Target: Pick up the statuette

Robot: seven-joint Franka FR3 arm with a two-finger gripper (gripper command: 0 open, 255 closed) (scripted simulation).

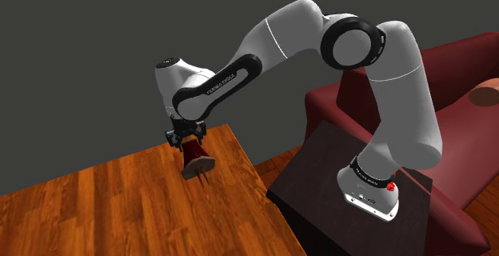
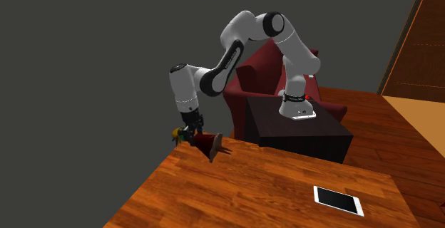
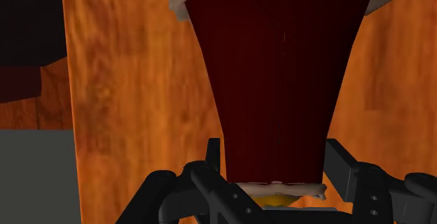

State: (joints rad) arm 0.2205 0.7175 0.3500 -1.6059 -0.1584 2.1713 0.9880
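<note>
The statuette [image 1: 194, 157] has a dark red robe flaring to a pale round base, and it hangs tilted over the far edge of the wooden table [image 1: 120, 210]. My gripper [image 1: 185, 139] is shut on its narrow upper part, coming down from above. In the second exterior view the statuette [image 2: 207, 144] lies almost level, its yellow-green head end sticking out behind the gripper [image 2: 191, 130]. In the wrist view both fingers [image 3: 213, 161] clasp the red body [image 3: 280, 82], with the base pointing away from the gripper [image 3: 276, 168]. Whether the base touches the table [image 2: 271, 191], I cannot tell.
A white tablet [image 2: 339, 200] lies on the table near its front right corner in the second exterior view. The black stand [image 1: 320, 174] sits close beside the table, with a dark red armchair [image 1: 464, 126] behind it. A grey wall stands behind the table's far edge.
</note>
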